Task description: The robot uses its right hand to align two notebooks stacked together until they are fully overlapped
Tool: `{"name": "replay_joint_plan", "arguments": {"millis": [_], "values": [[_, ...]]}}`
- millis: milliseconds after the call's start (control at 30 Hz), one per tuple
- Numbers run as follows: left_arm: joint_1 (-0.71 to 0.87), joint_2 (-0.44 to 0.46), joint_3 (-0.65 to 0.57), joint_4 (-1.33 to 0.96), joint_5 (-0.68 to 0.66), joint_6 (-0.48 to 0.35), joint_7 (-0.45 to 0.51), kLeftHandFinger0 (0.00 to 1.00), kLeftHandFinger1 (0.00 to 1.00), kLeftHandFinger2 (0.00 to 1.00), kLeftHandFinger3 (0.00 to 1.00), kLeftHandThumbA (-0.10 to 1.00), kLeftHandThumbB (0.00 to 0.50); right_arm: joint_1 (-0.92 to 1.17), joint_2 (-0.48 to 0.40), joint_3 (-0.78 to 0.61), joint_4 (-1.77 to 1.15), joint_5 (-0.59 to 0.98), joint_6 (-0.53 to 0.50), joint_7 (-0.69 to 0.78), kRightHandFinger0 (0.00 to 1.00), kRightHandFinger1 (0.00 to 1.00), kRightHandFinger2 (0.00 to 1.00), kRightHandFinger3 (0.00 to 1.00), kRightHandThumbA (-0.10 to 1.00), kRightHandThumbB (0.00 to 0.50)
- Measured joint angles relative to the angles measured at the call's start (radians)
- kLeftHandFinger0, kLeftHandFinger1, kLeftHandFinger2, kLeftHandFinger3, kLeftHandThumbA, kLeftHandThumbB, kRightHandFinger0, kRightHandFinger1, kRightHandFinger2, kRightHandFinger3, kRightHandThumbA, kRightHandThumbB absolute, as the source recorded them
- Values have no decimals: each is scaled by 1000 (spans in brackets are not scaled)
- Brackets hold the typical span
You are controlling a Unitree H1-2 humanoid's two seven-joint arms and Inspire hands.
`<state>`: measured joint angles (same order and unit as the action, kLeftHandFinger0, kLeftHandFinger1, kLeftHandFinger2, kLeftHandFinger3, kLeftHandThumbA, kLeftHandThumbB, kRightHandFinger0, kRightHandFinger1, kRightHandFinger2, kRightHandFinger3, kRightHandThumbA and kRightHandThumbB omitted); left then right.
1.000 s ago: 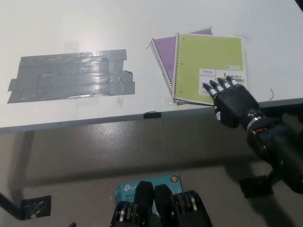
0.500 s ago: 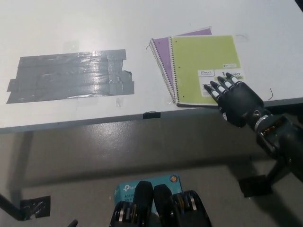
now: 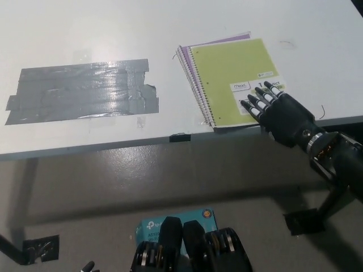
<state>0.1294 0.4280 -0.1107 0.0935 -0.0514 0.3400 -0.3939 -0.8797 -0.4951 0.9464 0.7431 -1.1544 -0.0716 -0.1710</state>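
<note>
lying at 1 o'clock on the white table (image 3: 85, 34), the green notebook (image 3: 229, 76) nearly covers the purple notebook (image 3: 190, 55). at its 5 o'clock corner the black right hand (image 3: 281, 110) presses flat, fingers spread, grasping nothing. grey tape patch (image 3: 82, 90) lies at 9 o'clock.

Bright, even light; tape (image 3: 82, 92) glare

Green notebook (image 3: 231, 79): matt card cover, wire spiral binding; purple notebook (image 3: 190, 56) beneath, same matt finish. Table (image 3: 85, 28): smooth white top bearing a patch of glossy, wrinkled grey tape (image 3: 82, 90). Right hand (image 3: 281, 112): black, semi-gloss hard plastic with white-banded fingers (image 3: 262, 100).
</note>
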Motion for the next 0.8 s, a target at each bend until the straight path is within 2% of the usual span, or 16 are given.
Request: {"name": "replay_joint_plan", "arguments": {"millis": [33, 67, 233, 333, 433, 800], "values": [[0, 0, 0, -1, 0, 0, 0, 584, 603, 706, 1000, 1000, 500, -4, 0, 0, 1, -1, -4, 0, 1000, 1000, 1000, 1000, 1000, 301], [0, 0, 0, -1, 1, 0, 0, 577, 593, 702, 1000, 1000, 500, -8, 0, 0, 1, -1, -11, 0, 1000, 1000, 1000, 1000, 1000, 298], [0, 0, 0, -1, 1, 0, -1, 619, 602, 691, 1000, 1000, 500, -16, -3, -1, 3, -1, -31, 5, 1000, 1000, 1000, 1000, 1000, 294], [-1, 0, -1, -1, 4, 0, -1, 576, 594, 684, 1000, 1000, 500, -16, -8, -5, -7, -1, -35, 17, 1000, 1000, 1000, 1000, 1000, 299], [-2, 0, -2, -1, 6, 0, -1, 469, 539, 655, 1000, 1000, 500, -17, -10, -12, -9, -1, -44, 27, 1000, 1000, 1000, 1000, 1000, 306], [-5, 0, -5, -9, 13, 0, -2, 520, 547, 629, 1000, 1000, 500, -20, -6, -38, 2, -1, -65, 32, 1000, 1000, 1000, 1000, 1000, 306]]}}
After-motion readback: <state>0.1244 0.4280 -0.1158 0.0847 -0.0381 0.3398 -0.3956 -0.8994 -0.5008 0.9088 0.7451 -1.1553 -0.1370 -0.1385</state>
